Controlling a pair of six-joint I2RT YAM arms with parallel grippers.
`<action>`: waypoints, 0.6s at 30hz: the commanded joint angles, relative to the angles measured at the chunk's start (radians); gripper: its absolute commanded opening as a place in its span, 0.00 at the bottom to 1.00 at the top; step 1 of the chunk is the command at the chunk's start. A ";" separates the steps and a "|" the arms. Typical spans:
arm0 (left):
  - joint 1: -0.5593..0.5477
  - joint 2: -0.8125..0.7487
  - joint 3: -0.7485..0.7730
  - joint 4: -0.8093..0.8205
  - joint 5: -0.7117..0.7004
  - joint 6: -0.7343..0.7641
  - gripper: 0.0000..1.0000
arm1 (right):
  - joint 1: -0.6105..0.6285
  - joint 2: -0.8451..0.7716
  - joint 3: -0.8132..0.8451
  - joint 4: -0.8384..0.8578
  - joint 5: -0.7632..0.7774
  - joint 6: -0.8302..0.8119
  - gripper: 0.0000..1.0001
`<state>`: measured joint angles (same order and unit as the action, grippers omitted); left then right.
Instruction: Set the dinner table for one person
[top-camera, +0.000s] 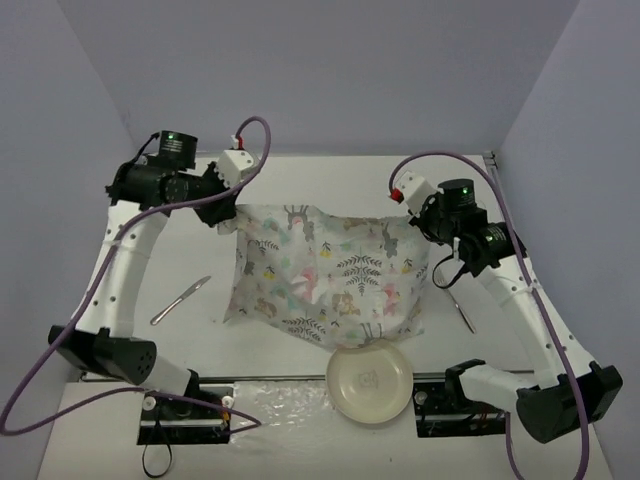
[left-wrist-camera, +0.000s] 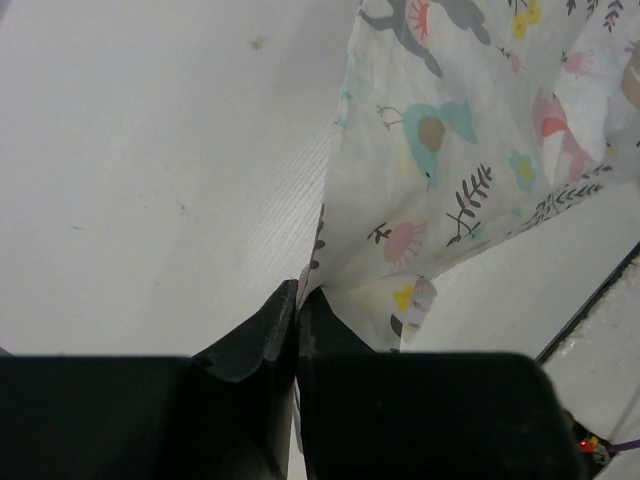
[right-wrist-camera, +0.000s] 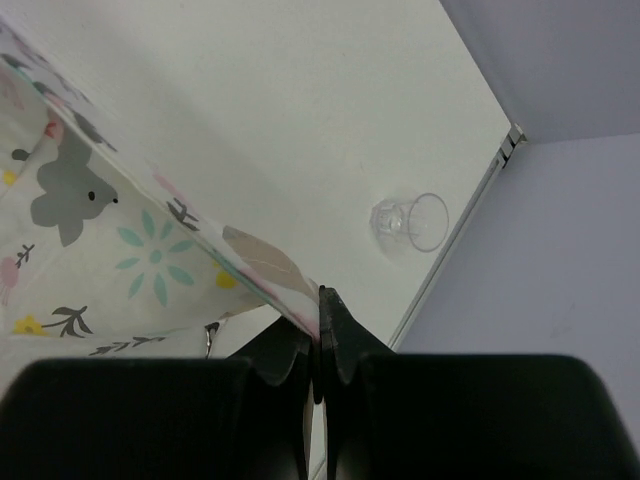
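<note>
The floral-printed white cloth placemat (top-camera: 325, 270) is stretched over the middle of the white dinner table (top-camera: 330, 175), its two far corners lifted. My left gripper (top-camera: 232, 215) is shut on the far left corner. In the left wrist view the cloth (left-wrist-camera: 450, 150) runs out from between that gripper's (left-wrist-camera: 298, 290) closed fingers. My right gripper (top-camera: 425, 228) is shut on the far right corner. The right wrist view shows the cloth edge (right-wrist-camera: 130, 240) pinched in its (right-wrist-camera: 320, 295) tips. The near edge of the cloth is in the air over the table.
A pale round plate (top-camera: 369, 381) sits at the near edge, just in front of the cloth. A metal utensil (top-camera: 181, 300) lies left of the cloth and another (top-camera: 460, 308) lies right of it. A clear glass (right-wrist-camera: 410, 222) stands upright by the table's far right edge.
</note>
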<state>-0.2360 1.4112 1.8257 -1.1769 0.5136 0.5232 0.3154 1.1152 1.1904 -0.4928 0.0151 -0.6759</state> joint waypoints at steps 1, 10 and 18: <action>0.008 0.138 -0.007 0.168 -0.016 0.104 0.00 | 0.011 0.152 -0.038 0.234 0.085 -0.054 0.00; 0.024 0.560 0.219 0.352 -0.187 0.063 0.06 | -0.036 0.659 0.217 0.465 0.174 -0.014 0.05; 0.076 0.672 0.408 0.553 -0.385 -0.099 0.97 | -0.055 0.765 0.346 0.638 0.379 0.049 1.00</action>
<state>-0.2066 2.1597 2.0782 -0.7991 0.2391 0.5180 0.2677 1.9481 1.4738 -0.0386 0.2306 -0.6750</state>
